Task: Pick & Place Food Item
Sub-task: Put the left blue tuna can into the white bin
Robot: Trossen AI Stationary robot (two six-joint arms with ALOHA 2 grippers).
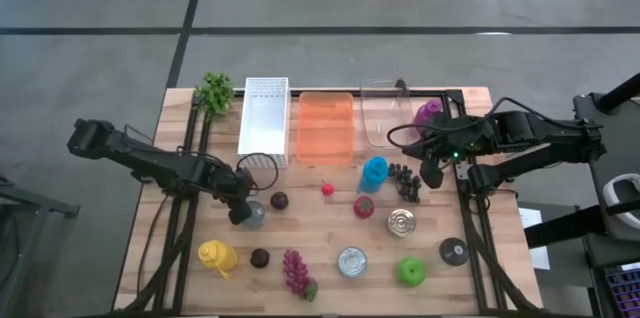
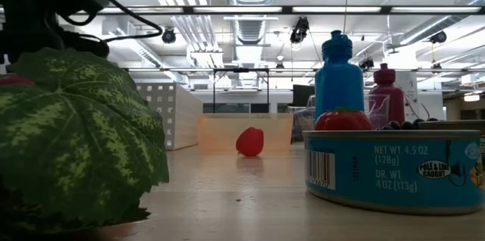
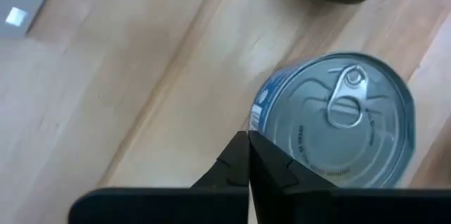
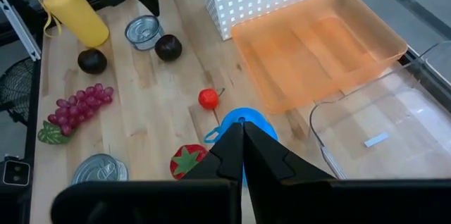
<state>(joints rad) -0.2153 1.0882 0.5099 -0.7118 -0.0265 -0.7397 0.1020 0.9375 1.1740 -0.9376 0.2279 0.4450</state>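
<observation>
My left gripper is shut and low over the table's left half, next to a small blue-labelled can with a pull-tab lid. In the left wrist view its shut fingers point down beside the can's side wall. A dark round fruit sits just past the can. My right gripper is shut and raised over the table's right half, near the blue bottle and dark grapes. In the right wrist view its fingers hang above the blue bottle. My left gripper's shut fingertips stand close against the can's side wall, coming from above. I cannot tell whether they touch it. The can stands upright on the table.
Along the far edge stand a white perforated basket, an orange bin and a clear bin. Scattered on the wood: a red fruit, strawberry, two cans, green apple, purple grapes, yellow bottle.
</observation>
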